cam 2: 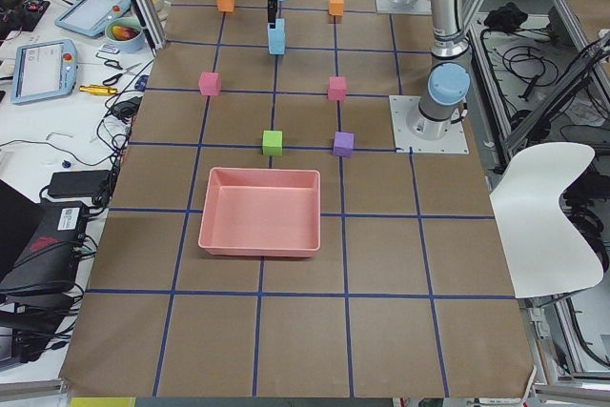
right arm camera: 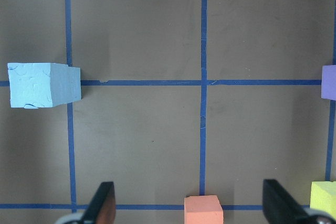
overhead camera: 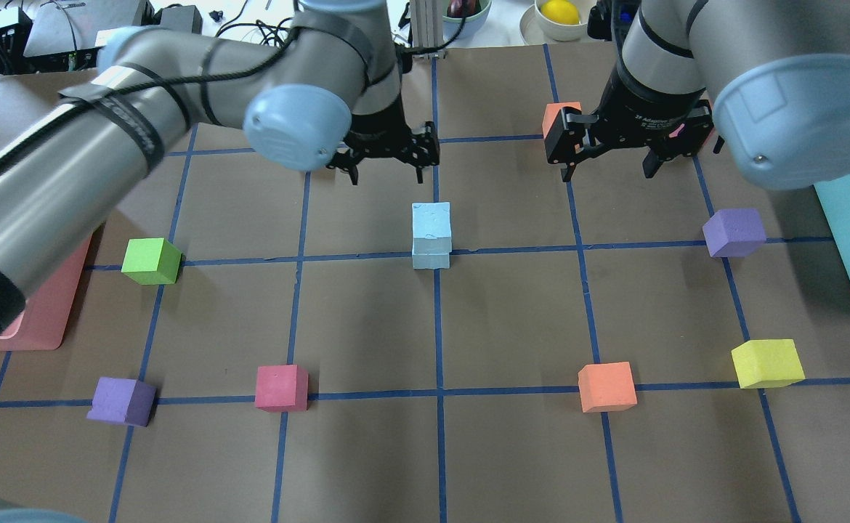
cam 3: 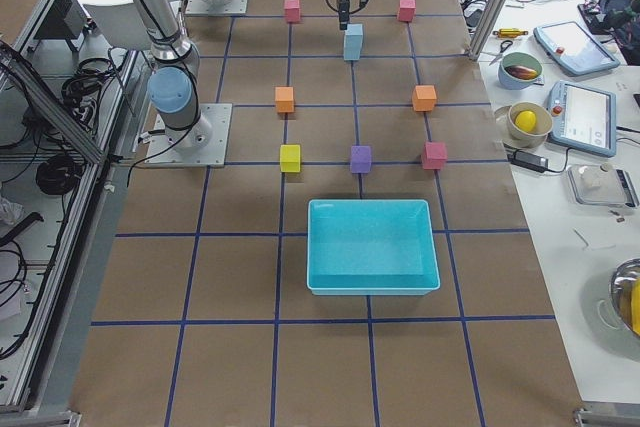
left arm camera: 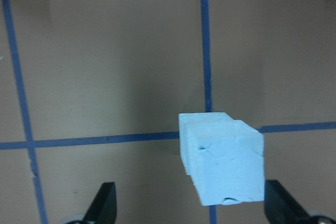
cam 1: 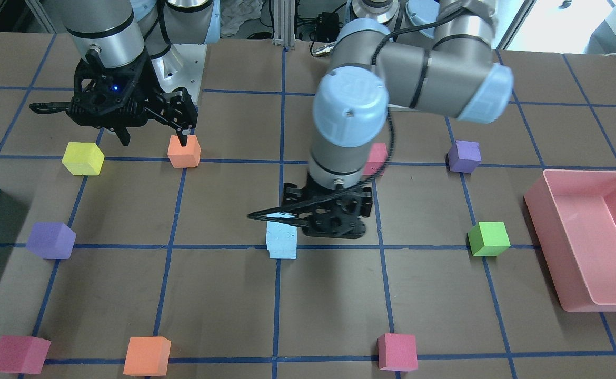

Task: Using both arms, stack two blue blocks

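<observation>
**Overhead exterior view: one blue block sits on top of the other**

You can see the blue blocks point(overhead camera: 431, 232) in the middle of the table point(overhead camera: 512, 319), right where two blue tape lines cross. One block sits on the other. The top one looks turned a tiny bit, so its edges do not quite match the one below. I think the stack is made and the job is almost over.

The left gripper point(overhead camera: 387, 176) hangs over the stack. Its fingers point(left arm camera: 102, 203) are spread wide with nothing in them. In the left wrist view the stack shows down between them and touches neither one. A hand that wide can likely go up without bumping the top block.

The right gripper point(overhead camera: 606, 174) is off on its own side, well away from the stack, above an orange block point(right arm camera: 203, 209). Its fingers are spread wide too, and they hold nothing. Being out there gives the left arm room.

If you move the left arm next, lift it straight up. Foam is light, and a small bump could tip the top block off.
</observation>
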Robot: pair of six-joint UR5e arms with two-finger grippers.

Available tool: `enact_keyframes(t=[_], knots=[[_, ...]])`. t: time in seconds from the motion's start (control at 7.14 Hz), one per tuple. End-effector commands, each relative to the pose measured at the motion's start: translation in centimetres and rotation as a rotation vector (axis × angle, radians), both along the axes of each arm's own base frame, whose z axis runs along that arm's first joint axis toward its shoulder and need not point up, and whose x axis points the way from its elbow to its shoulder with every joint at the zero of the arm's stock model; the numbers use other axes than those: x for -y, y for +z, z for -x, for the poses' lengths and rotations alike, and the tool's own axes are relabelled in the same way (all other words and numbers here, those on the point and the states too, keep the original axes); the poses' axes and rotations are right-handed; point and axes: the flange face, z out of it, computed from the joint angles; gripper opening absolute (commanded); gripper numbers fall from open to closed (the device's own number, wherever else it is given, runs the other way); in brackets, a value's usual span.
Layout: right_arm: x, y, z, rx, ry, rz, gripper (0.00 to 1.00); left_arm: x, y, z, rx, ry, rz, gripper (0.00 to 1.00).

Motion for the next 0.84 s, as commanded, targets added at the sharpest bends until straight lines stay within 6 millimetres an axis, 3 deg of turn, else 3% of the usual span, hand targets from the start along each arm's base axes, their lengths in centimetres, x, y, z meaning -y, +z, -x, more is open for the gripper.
enact_keyframes(t=[0.0, 0.28, 0.42, 0.7], knots=[[0.0, 0.0, -0.1, 0.002, 0.001, -0.001, 1.0, 0.1, 6.9, -9.2, -0.001, -0.01, 0.028, 1.0], [0.0, 0.0, -0.1, 0.0, 0.002, -0.001, 1.0, -5.3, 13.2, -10.2, 0.006, -0.001, 0.05, 1.0], [0.0, 0.0, -0.1, 0.0, 0.002, -0.001, 1.0, -6.8, 15.4, -10.8, 0.004, 0.008, 0.09, 1.0], [-0.1, 0.0, -0.2, 0.0, 0.002, 0.001, 1.0, -7.9, 14.4, -11.3, 0.004, 0.016, 0.096, 1.0]])
